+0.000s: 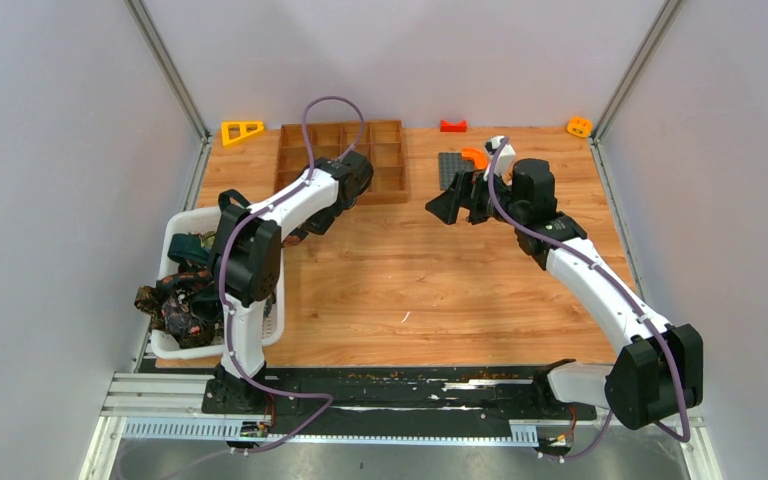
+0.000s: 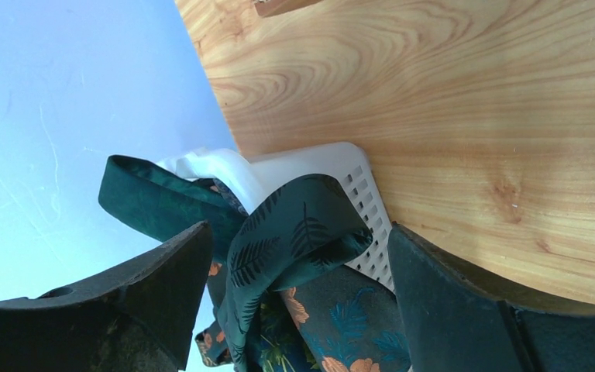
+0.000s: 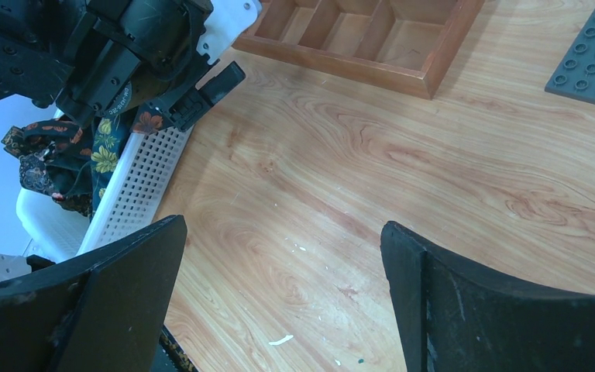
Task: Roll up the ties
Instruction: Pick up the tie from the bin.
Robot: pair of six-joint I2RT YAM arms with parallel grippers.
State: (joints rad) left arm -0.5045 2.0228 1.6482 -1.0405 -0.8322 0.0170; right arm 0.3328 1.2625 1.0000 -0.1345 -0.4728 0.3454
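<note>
The left tool (image 2: 298,236), wide and empty, faces the ties (image 2: 163,203) heaped in the basket (image 2: 352,174) at the left; the right tool (image 3: 283,232), also wide, is well apart.

- Bright, even light from above; only faint, soft shadows on the table (image 1: 410,290).
- Overhead view sharp, no glare.
- Wrist views: near fingers (image 3: 465,310) dark, edges slightly soft.

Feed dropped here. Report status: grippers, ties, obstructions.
Left gripper and right gripper open, holding nothing. Ties in tangled heap in white basket, none out yet. Left gripper faces them, nothing between.
</note>
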